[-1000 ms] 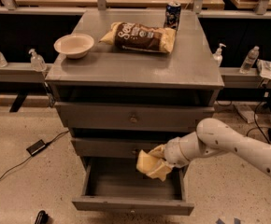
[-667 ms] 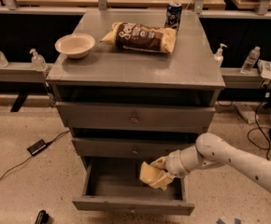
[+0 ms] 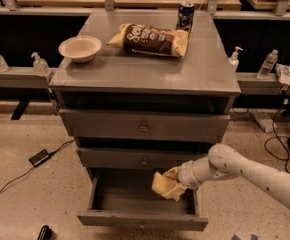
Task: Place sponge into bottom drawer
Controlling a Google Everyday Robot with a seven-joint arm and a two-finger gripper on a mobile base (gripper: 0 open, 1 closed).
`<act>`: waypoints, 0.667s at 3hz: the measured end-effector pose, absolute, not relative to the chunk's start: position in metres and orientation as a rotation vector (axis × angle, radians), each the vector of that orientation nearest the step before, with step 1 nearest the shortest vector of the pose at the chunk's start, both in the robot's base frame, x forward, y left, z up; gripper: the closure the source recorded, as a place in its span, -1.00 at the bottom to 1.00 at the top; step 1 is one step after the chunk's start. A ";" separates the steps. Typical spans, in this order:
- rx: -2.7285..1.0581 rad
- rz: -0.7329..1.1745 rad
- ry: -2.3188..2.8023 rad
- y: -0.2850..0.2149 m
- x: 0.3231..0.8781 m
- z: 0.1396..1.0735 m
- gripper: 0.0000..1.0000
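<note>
The pale yellow sponge [image 3: 165, 186] is held in my gripper [image 3: 174, 183] inside the right part of the open bottom drawer [image 3: 141, 219], just above its floor. My white arm [image 3: 245, 174] reaches in from the right. The gripper is shut on the sponge. The two shallower drawers [image 3: 143, 128] above are partly open.
On the grey cabinet top [image 3: 145, 69] lie a brown-and-yellow chip bag [image 3: 150, 40], a white bowl [image 3: 80, 48] and a blue can [image 3: 185, 15]. Spray bottles [image 3: 40, 64] stand on side ledges. A black cable and adapter [image 3: 38, 158] lie on the floor at left.
My gripper has carried the sponge downward and slightly right, deeper into the open bottom drawer. The drawer and the items on top have not moved.
</note>
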State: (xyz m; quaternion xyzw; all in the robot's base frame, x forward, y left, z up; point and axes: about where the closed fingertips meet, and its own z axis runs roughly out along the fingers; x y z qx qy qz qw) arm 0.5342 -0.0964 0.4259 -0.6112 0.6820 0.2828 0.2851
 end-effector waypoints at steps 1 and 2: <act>-1.532 0.703 1.839 -0.138 0.566 0.358 1.00; -1.484 0.699 1.823 -0.160 0.581 0.304 1.00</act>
